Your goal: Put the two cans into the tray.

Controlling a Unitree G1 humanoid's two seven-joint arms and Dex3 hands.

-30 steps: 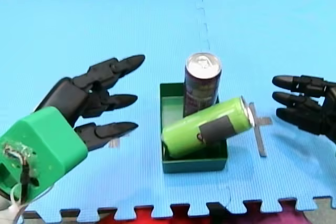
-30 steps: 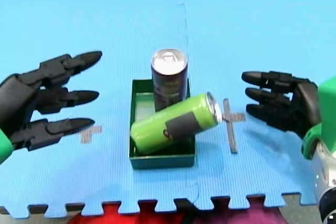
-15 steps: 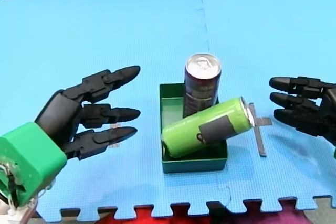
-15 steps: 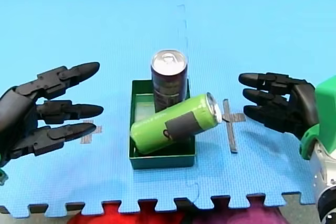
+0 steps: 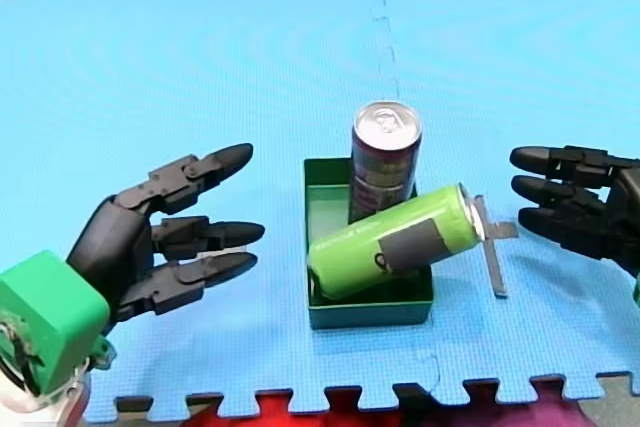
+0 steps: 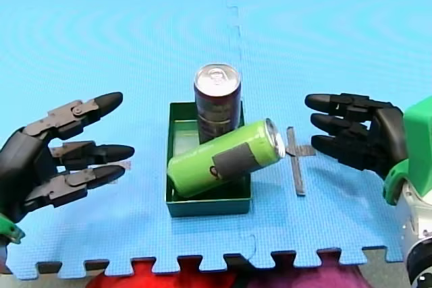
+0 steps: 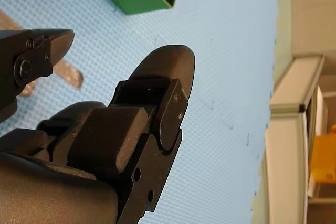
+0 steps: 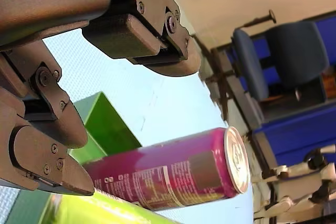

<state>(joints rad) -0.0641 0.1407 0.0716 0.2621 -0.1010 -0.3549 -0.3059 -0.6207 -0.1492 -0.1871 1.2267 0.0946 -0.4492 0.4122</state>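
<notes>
Your left hand (image 5: 160, 247) sits in the lower left of the head view, over the foam mat (image 5: 200, 67). It holds nothing and its fingers are not curled. Your right hand (image 5: 575, 209) is at the right edge, level with the tray and well apart from it, also empty and uncurled. Between the two hands lies the green tray (image 5: 370, 313), and both cans are already in it, so I judge the task all but done. The dark can (image 5: 385, 162) stands upright at the tray's far end, with its long axis vertical and its silver top facing up. The green can (image 5: 390, 244) is less settled. It lies tilted across the tray, its long axis running from lower left to upper right in the frame. Its base is down in the near left part of the tray. Its top end is raised, resting on the right rim and jutting past it toward your right hand, above the grey tape cross (image 5: 494, 252) on the mat. It touches or nearly touches the dark can behind it; I cannot tell which. If you want it properly seated, what is left is to nudge that raised end inward, since it may roll off the rim.
</notes>
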